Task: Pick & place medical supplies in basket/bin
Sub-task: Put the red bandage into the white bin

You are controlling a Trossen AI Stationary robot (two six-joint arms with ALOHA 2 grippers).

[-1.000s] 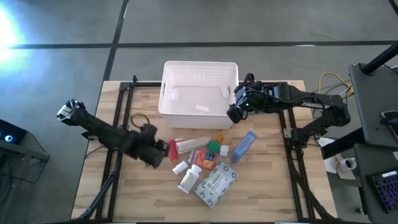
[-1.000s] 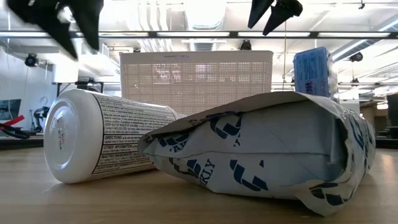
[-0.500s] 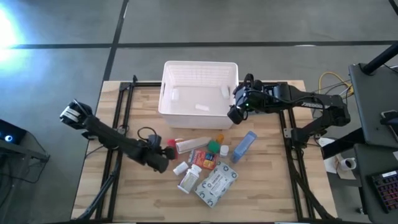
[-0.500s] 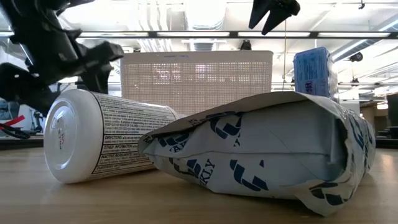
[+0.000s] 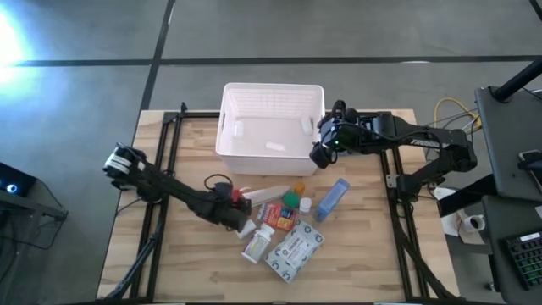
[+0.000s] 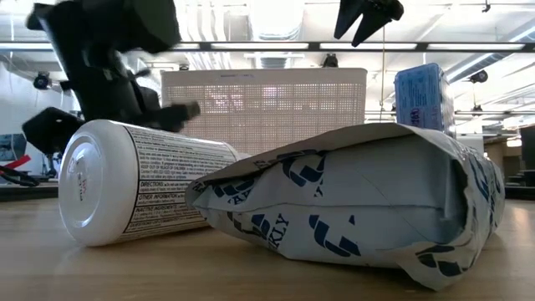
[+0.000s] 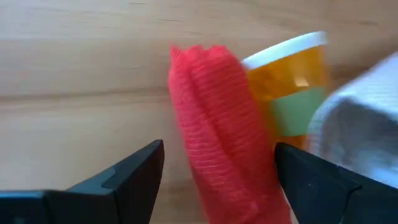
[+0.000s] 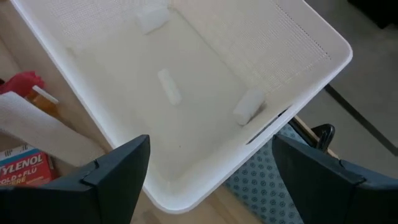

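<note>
The white latticed basket (image 5: 271,127) stands at the table's far middle. The supplies lie in a cluster near the table's middle: a white tube, a red roll, a red-orange box (image 5: 278,216), a blue-white box (image 5: 332,199), a grey-white packet (image 5: 294,248), white pill bottles (image 5: 257,246), and green (image 5: 290,201) and orange (image 5: 298,188) bits. My left gripper (image 5: 240,205) is low at the red roll and open. Its fingers stand on either side of the red roll (image 7: 214,124), with an orange pill bottle (image 7: 292,74) behind. My right gripper (image 5: 318,154) is open and empty above the basket's near right corner.
In the low view a lying white bottle (image 6: 125,192) and the packet (image 6: 351,201) fill the foreground, with the basket (image 6: 263,109) behind. A teal textured pad (image 8: 261,180) shows beside the basket. Black frame rails (image 5: 161,169) run along both table sides.
My left gripper has gone down to the red roll, and now straddles it. The supplies and the basket have stayed in place.
</note>
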